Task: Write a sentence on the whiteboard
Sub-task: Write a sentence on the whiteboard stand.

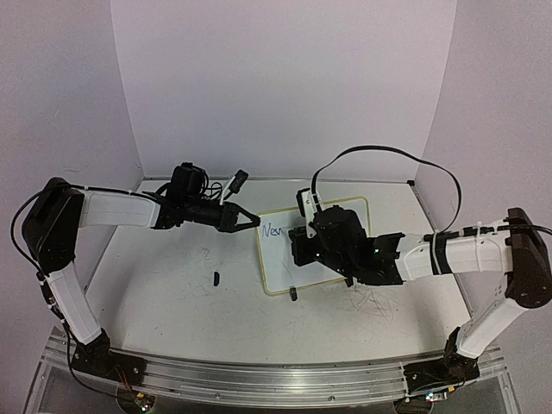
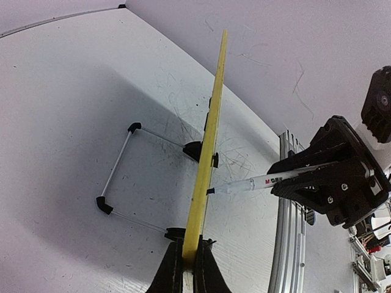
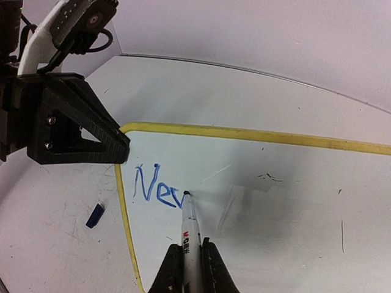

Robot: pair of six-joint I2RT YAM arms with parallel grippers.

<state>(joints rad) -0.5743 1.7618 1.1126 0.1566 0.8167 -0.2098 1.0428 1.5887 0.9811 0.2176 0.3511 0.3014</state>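
Observation:
The whiteboard (image 1: 280, 263) lies near the table's middle, its yellowish frame (image 3: 256, 134) around a glossy white face. My left gripper (image 1: 253, 222) is shut on the board's left edge; in the left wrist view the board (image 2: 211, 140) shows edge-on between the jaws of that gripper (image 2: 190, 259). My right gripper (image 3: 190, 262) is shut on a white marker (image 3: 190, 229). The marker's tip touches the board at the end of the blue letters "Nev" (image 3: 156, 192), the start of the sentence (image 1: 273, 231). From the left wrist the marker (image 2: 263, 181) meets the board's face.
A small dark-blue cap (image 3: 95, 215) lies on the table left of the board, also seen from above as a dark cap (image 1: 216, 278). The board's wire stand (image 2: 119, 177) sticks out behind it. Grey scribbles mark the table. White walls enclose the back and sides.

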